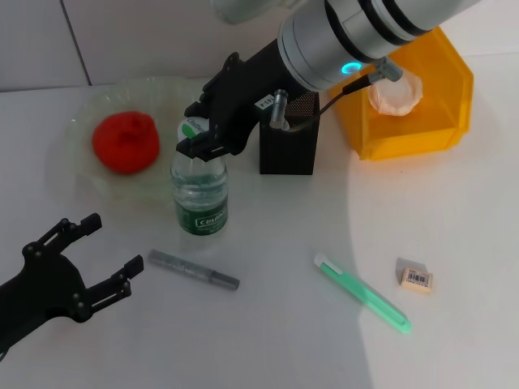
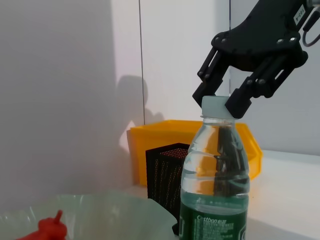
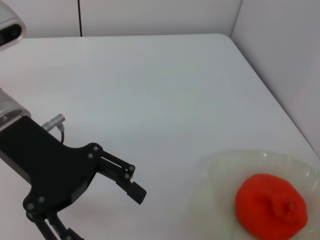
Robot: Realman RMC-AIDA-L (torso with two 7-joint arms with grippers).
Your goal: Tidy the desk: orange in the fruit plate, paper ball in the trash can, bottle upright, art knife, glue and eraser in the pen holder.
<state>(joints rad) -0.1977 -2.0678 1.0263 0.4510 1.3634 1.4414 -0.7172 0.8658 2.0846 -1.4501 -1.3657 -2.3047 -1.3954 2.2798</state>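
On the desk, as seen from the head, the bottle stood upright beside the fruit plate, which held the orange. The right gripper was set around the white cap, fingers slightly parted. The left gripper was parked wide open near the art knife. The glue and eraser lay apart; the paper ball sat in the trash can, next to the pen holder.

From the left wrist, the right gripper's fingers were seen flanking the cap; contact could not be told. The thin plastic bottle was judged light and easily tipped.

From the right wrist, the orange, plate and left gripper were shown.
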